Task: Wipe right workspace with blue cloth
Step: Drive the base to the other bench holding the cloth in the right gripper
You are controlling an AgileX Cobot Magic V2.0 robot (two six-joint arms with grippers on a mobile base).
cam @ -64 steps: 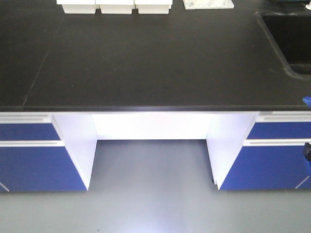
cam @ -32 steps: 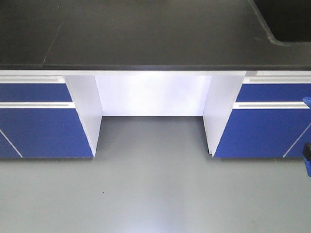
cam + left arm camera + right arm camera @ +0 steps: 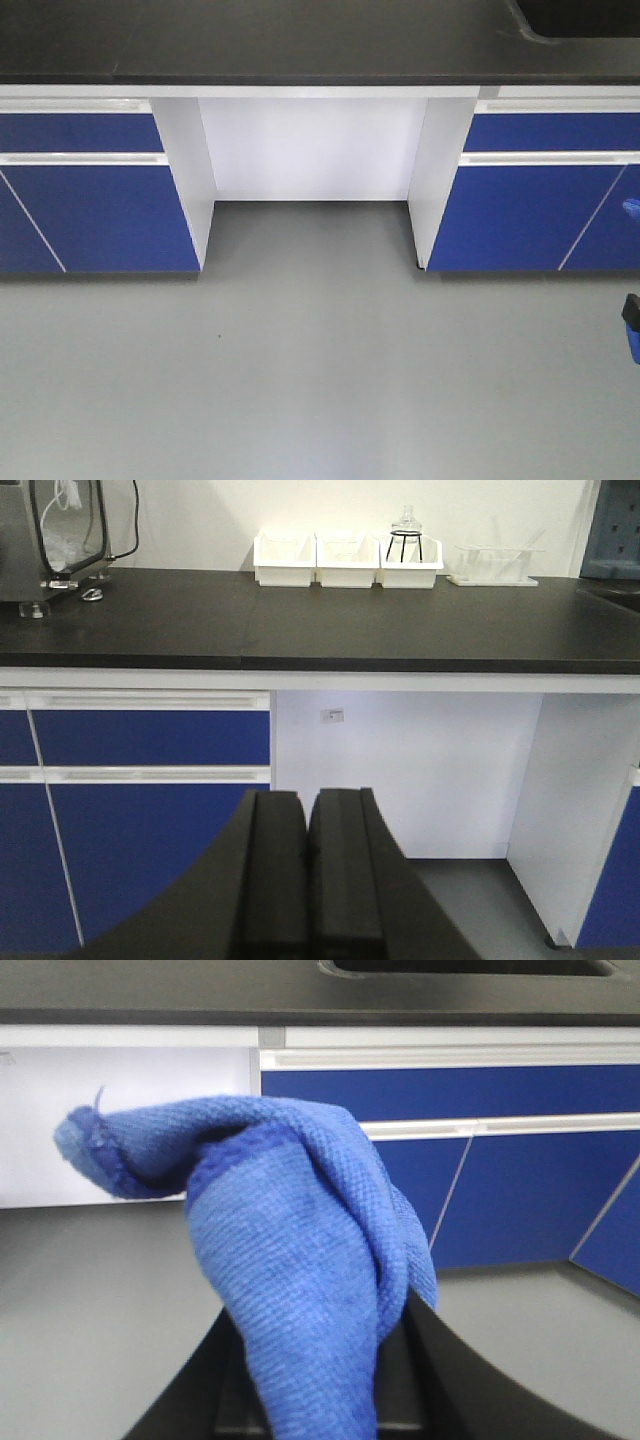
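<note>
my right claw (image 3: 318, 1385) pinches the blue cloth (image 3: 300, 1250), which bunches up over it; my left claw (image 3: 307, 815) is pressed fully shut, facing the blue cabinets (image 3: 150, 738).

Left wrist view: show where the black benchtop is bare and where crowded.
Bare: the front strip of the benchtop, from its front edge back to the white bins. Crowded: the back edge, with bins and clear tray, and the left corner by the metal machine.
</note>
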